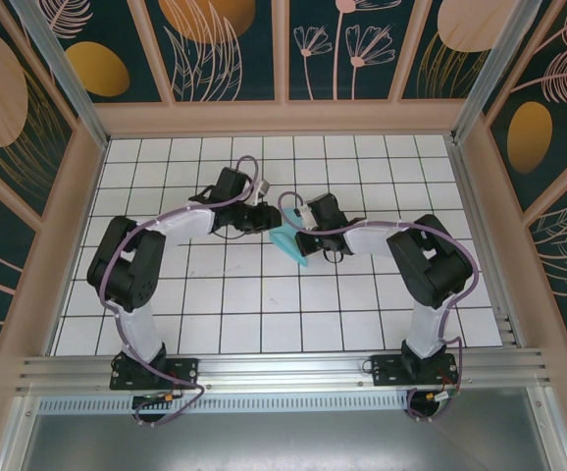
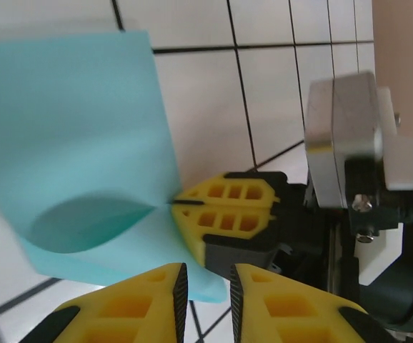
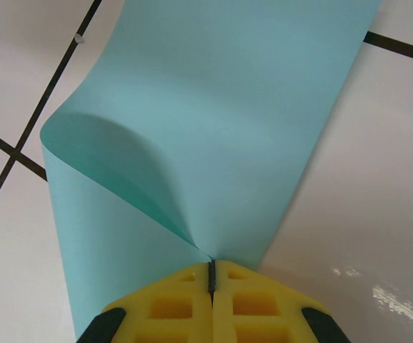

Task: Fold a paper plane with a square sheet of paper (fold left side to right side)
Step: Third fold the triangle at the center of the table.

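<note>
Nearest is the right gripper (image 3: 211, 275), jaws closed on the square sheet of paper (image 3: 228, 128), pinching two layers where an edge curls over. From that gripper the sheet bows out in a loose, uncreased loop. Just beside the right gripper sits the left gripper (image 2: 208, 287), jaws narrowly parted. Thin, light and floppy, the paper likely creases easily; hold it at edges.

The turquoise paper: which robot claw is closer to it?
Right. The right gripper is shut on the edge of the paper; the left gripper sits slightly open just beside it.
</note>
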`<state>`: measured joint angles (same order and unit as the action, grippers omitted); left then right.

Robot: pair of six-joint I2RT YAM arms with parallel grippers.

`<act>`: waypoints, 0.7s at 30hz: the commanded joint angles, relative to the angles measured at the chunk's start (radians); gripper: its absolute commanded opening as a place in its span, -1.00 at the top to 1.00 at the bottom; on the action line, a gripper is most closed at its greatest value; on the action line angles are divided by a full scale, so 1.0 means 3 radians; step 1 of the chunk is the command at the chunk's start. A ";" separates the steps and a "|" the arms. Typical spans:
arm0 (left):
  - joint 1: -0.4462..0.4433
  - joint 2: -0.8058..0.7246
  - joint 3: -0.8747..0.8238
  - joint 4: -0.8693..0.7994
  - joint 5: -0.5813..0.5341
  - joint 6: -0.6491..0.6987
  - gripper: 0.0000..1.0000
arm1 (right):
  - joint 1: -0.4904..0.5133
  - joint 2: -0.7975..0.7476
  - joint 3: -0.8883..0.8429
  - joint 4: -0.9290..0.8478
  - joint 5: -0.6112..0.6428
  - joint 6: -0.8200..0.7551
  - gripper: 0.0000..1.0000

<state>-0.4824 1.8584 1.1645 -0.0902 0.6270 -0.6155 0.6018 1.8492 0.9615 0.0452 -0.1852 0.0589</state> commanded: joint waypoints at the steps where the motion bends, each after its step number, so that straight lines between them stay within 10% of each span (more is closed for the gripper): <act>1: -0.0056 0.0150 0.0010 0.0228 0.0081 -0.0124 0.49 | -0.0018 0.0045 -0.0040 -0.0154 -0.0018 -0.0020 1.00; 21: -0.0100 0.0561 0.0016 0.0152 -0.0046 -0.0036 0.50 | -0.0017 0.0056 -0.0020 -0.0185 0.0029 -0.0038 1.00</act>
<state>-0.5091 2.0083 1.1687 -0.0483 0.6201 -0.6403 0.6018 1.8492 0.9615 0.0452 -0.1848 0.0589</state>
